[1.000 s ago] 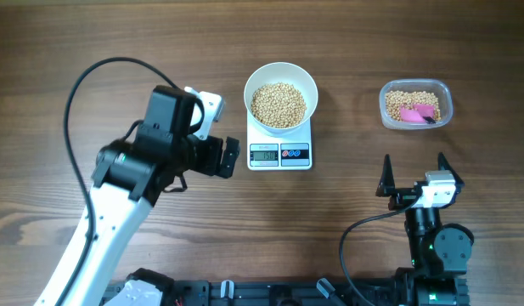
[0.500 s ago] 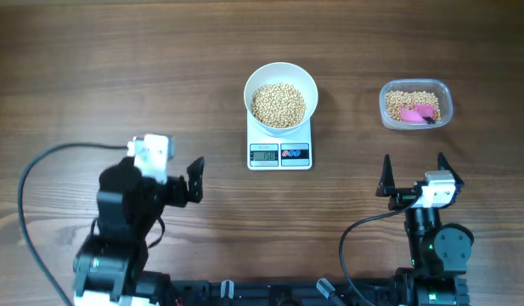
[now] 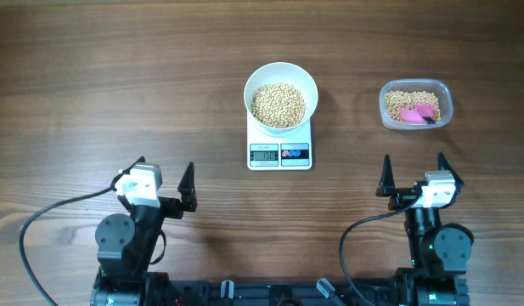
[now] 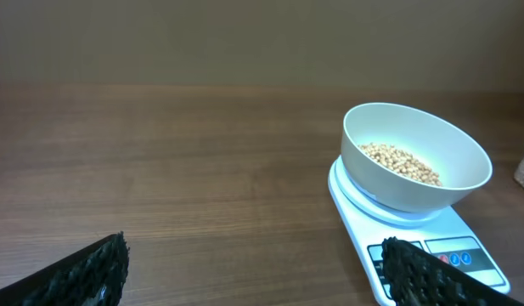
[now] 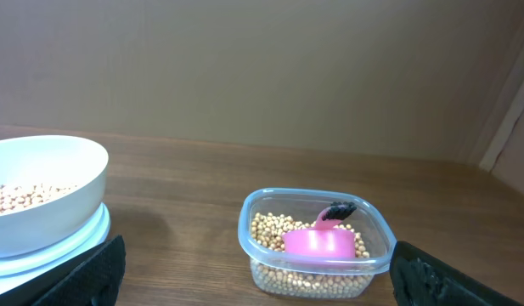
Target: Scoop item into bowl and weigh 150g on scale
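The white bowl (image 3: 281,96) stands on the white scale (image 3: 280,153) at the table's middle back, holding pale-tan beans (image 3: 278,104). In the left wrist view the bowl (image 4: 414,157) and scale (image 4: 431,246) lie ahead to the right. My left gripper (image 3: 163,181) rests open at the near left, nothing between its fingers. My right gripper (image 3: 413,174) rests open at the near right, also empty. In the right wrist view the bowl (image 5: 41,191) shows at the left edge.
A clear plastic tub (image 3: 415,104) at the back right holds more beans and a pink scoop (image 3: 419,111). In the right wrist view the tub (image 5: 314,242) and scoop (image 5: 321,240) sit straight ahead between the fingers.
My left arm has drawn back from beside the scale to its rest spot at the near left edge, gripper open throughout. The right arm has not moved.
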Controlling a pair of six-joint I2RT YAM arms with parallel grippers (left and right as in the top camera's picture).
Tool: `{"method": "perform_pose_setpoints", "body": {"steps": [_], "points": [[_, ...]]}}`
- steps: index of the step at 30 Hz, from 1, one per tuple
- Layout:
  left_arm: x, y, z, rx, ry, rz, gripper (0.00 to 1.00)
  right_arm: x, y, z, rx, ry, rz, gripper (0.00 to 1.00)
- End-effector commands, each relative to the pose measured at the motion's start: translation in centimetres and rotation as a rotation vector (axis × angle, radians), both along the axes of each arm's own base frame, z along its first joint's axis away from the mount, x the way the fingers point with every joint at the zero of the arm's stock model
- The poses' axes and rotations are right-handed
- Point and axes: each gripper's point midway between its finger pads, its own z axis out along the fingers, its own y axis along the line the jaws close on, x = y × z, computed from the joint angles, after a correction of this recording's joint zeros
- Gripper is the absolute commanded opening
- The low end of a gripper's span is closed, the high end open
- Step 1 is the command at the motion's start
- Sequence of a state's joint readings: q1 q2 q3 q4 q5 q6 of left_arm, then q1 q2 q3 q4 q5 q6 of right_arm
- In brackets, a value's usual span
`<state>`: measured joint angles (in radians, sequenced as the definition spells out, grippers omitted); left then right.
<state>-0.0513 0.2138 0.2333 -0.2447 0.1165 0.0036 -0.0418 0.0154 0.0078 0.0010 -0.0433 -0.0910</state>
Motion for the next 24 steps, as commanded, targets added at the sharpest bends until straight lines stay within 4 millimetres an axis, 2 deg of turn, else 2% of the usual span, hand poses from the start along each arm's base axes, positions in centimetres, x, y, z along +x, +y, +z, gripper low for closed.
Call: {"method": "perform_pose_setpoints", "body": {"steps": [1,13,24], "points": [[0.1,0.6,-0.6,0.014,-0.039,0.022,1.00,-0.1,-0.1,0.2,0.014,-0.011,-0.008,1.00],[0.1,1.5,-1.0,0.012,-0.165,0.061,1.00,-0.1,-0.1,0.2,0.014,-0.011,-0.008,1.00],[0.2,1.5,-1.9,0.012,-0.170,0.061,1.00,-0.1,-0.1,0.2,0.014,-0.011,-0.008,1.00]]}}
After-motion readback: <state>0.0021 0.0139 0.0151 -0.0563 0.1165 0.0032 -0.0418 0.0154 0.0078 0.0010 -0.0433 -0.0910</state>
